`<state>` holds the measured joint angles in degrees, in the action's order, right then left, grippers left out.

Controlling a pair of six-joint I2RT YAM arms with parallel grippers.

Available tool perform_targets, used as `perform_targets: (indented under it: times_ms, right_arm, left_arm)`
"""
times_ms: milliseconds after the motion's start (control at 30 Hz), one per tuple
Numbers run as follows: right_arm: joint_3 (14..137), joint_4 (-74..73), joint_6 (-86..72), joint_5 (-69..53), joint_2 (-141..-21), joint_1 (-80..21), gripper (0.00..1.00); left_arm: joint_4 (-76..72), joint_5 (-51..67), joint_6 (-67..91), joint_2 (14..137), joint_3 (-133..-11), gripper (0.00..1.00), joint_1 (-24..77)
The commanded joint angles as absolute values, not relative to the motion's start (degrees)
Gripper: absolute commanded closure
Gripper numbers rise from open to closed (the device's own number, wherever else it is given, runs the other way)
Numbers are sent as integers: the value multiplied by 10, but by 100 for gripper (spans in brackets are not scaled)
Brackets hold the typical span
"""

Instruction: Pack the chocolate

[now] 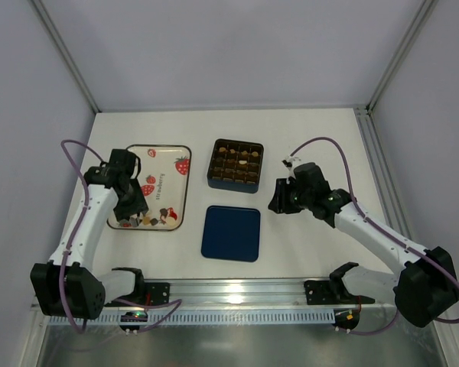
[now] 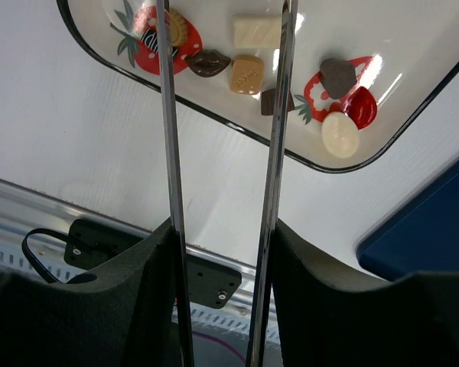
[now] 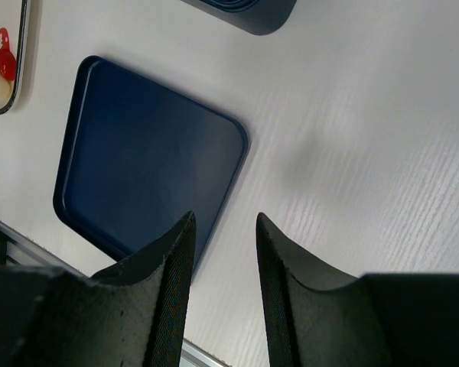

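One tray (image 1: 167,157), a rounded rectangle, glossy white with a dark rim and red strawberry prints (image 1: 182,164); one square dark-blue box (image 1: 236,184) with a brown sixteen-cell grid, off the tray's far right corner; one flat matte dark-blue lid (image 1: 231,233), round-cornered, off the tray's near right corner; two pincers.

Loose chocolate (image 2: 247,74) clustered at the tray's near end, eight pieces counted in the left wrist view: one tan ridged round (image 2: 176,27); one dark brown lips shape (image 2: 207,63); one cream bar (image 2: 256,32); one tan embossed square (image 2: 249,76); one small dark square (image 2: 267,102); one grey-brown heart-like lump (image 2: 337,76); one glossy red piece (image 2: 362,107); one smooth cream dome (image 2: 340,134). More pieces in the box's cells, too small to count.

Cream bar's long axis crosswise to the blades; lips shape likewise, slightly tilted; no clear long axis on the rest.

Left pincer (image 1: 132,214) over the tray's near end; two thin bright metal blades (image 2: 168,115), parallel and held apart; cream bar and embossed square showing in the gap, small dark square partly behind the right blade; nothing visibly clamped.

Right pincer (image 3: 225,218) well off the tray's right side, above white wood-grained counter (image 3: 367,153) just beside the lid's edge; two black ribbed fingers (image 3: 172,267) parted by a narrow gap, nothing between.
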<state>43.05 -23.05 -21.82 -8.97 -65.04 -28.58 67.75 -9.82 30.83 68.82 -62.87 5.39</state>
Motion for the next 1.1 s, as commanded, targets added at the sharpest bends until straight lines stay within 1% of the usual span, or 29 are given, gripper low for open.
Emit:
perform_targets:
  times_ms: [0, 100, 300, 433, 667, 1067]
  right_arm:
    - [427, -199, -228, -99, -654, -295, 60]
    - [425, -195, -228, -102, -654, -295, 60]
    - [422, -190, -228, -105, -656, -295, 60]
    - [420, -186, -229, -105, -658, -295, 60]
    - [421, -183, -232, -105, -664, -295, 60]
    - [431, -183, -237, -105, -674, -296, 60]
  left_arm:
    - [688, -84, 292, 669, -614, 53, 43]
    - [692, -83, 293, 669, -617, 52, 42]
    - [687, -75, 287, 689, -613, 53, 42]
    - [686, -81, 284, 702, -616, 56, 42]
    - [680, -61, 285, 715, -621, 63, 42]
    - [682, -50, 285, 709, -625, 65, 44]
